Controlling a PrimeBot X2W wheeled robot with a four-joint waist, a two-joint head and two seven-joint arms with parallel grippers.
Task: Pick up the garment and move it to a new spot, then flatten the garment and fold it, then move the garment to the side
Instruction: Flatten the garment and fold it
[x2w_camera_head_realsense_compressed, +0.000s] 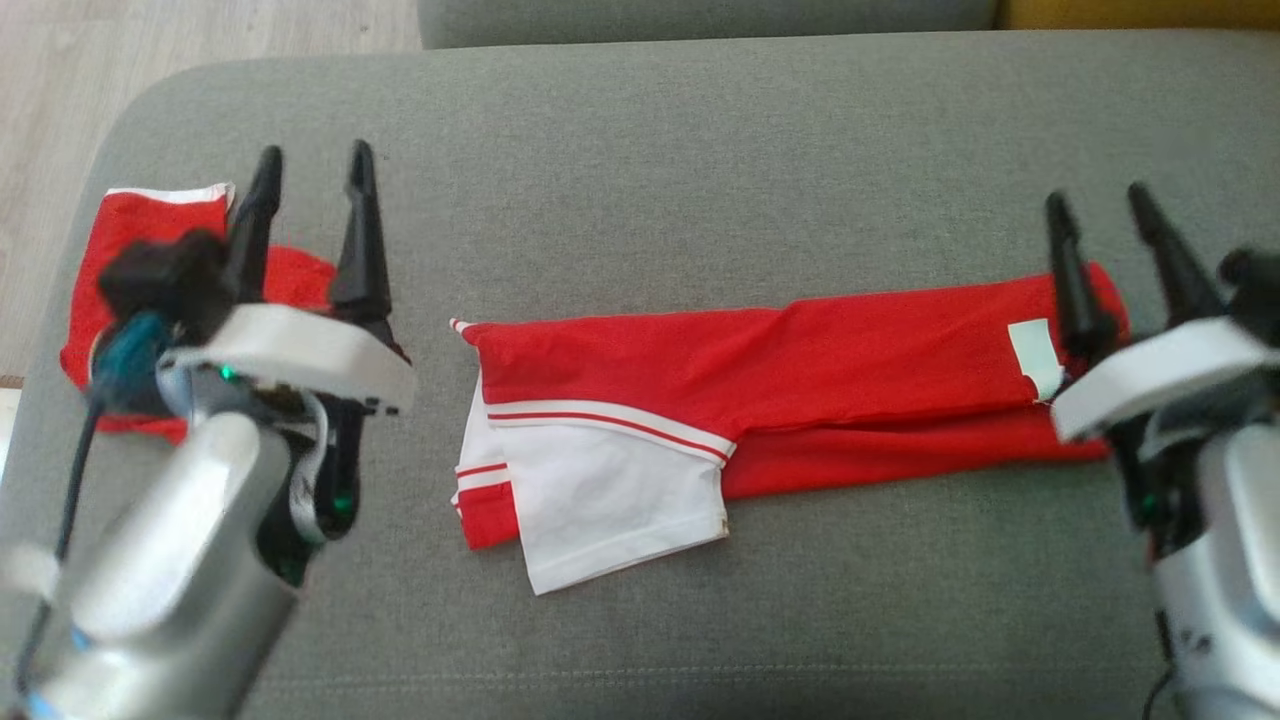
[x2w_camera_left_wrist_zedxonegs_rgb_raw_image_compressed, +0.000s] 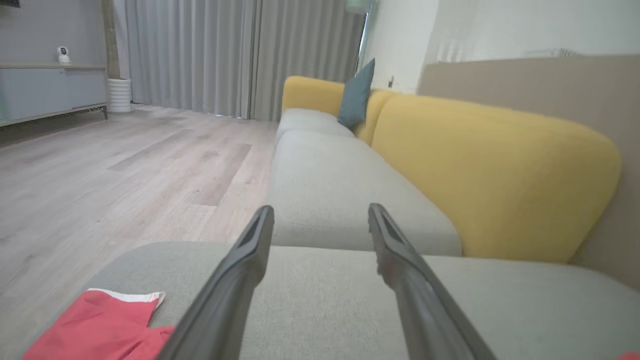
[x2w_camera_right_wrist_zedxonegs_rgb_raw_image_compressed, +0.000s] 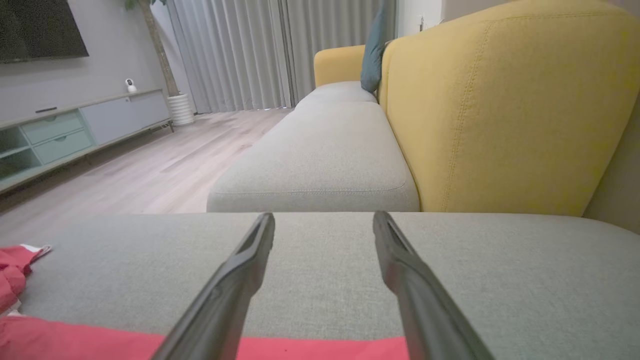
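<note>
Garment (x2w_camera_head_realsense_compressed: 800, 390) first: where does it lie?

Across the middle of the grey cushion (x2w_camera_head_realsense_compressed: 700, 150), as a long red band running left to right. A white sleeve (x2w_camera_head_realsense_compressed: 600, 500) is doubled over its left end, and a pale label (x2w_camera_head_realsense_compressed: 1035, 355) shows near its right end.

And the pincers?

Both are spread wide and hold nothing. The left gripper (x2w_camera_head_realsense_compressed: 315, 150) hangs over the cushion's left part, apart from the band. The right gripper (x2w_camera_head_realsense_compressed: 1097, 195) hovers at the band's right end, fingers over the cloth. Whether they touch it I cannot tell.

How far along is the job?

I judge the move to a fresh spot and the flattening done, and the folding at least begun, since the sides look turned in lengthwise. The band is long, though, so I would expect one more fold, end to end.

And after that?

Shifting it aside is not yet done. It sits in the centre.

What is the red thing under the left arm?

A second red piece (x2w_camera_head_realsense_compressed: 130, 230) with a white edge lies at the cushion's left end, partly hidden by that arm. Perhaps it is another item set aside, but that is a guess.
</note>
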